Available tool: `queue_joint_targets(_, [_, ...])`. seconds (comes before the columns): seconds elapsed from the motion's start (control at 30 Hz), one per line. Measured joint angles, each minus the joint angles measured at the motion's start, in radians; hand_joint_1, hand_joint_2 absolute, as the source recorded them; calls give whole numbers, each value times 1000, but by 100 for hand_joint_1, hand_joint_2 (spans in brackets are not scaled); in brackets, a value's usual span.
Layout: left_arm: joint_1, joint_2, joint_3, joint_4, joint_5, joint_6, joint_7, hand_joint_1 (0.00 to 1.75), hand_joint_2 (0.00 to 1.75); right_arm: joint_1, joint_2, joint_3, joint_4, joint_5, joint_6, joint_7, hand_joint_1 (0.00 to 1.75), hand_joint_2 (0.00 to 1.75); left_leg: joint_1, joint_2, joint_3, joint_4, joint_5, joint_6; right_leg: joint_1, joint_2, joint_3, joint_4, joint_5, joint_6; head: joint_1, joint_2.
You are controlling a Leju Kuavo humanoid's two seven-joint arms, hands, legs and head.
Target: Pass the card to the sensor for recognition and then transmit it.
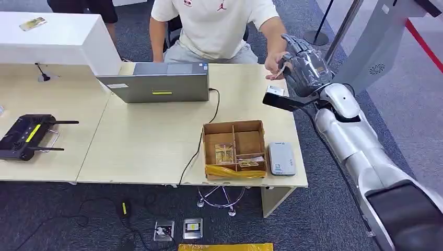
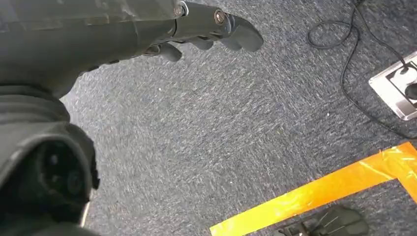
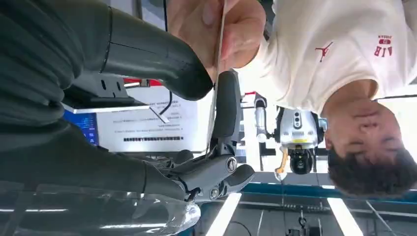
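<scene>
We see the right robot hand (image 1: 302, 58) raised past the far right corner of the bench (image 1: 141, 151), at about 1 o'clock in the head view. The card (image 3: 216, 78) sits edge-on in the right wrist view, pinched between that hand's thick thumb and a dark finger (image 3: 226, 105). The person's hand (image 3: 223, 29) grips the same card at its other end, so both hold it at once. In the head view the person's hand (image 1: 276, 64) touches the robot fingers, and the card itself is just a pale sliver there. The left robot hand (image 2: 196, 29) hangs over the carpet, fingers loosely apart, holding nothing. On the bench, a compartmented cardboard box (image 1: 234, 148) sits at 5 o'clock from the laptop (image 1: 159, 82), with the grey sensor (image 1: 281, 158) just beside the box at its 3 o'clock. A black controller (image 1: 26, 137) lies at the bench's 9 o'clock edge. A cable (image 1: 201, 137) runs from the laptop past the box.
</scene>
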Motion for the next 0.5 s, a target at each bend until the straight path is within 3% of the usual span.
queue_joint_targets(0.13, [-1,-4,-5,0,-3,0,2,0,0,-11,21,0,36,-1,0,0,175,175,0,0,0,0,0,0,0,0,0,0,0,0,0,0])
queue_joint_targets(0.17, [-2,-4,-7,0,-3,-1,6,0,0,-11,25,0,42,-2,1,1,155,175,0,0,0,0,0,0,0,0,0,0,0,0,0,0])
queue_joint_targets(0.2, [-3,-5,-7,0,-3,-1,8,0,0,-11,30,1,51,-2,1,1,12,175,0,0,0,0,0,0,0,0,0,0,0,0,0,0])
queue_joint_targets(0.23, [-5,-6,-7,0,-3,-2,9,0,0,-11,34,1,57,-2,1,1,0,175,0,0,0,0,0,0,0,0,0,0,0,0,0,0])
queue_joint_targets(0.5, [-12,-10,-17,0,-3,-1,13,0,0,-11,64,2,105,-2,-41,9,0,175,0,0,0,0,0,0,0,0,0,0,0,0,0,0])
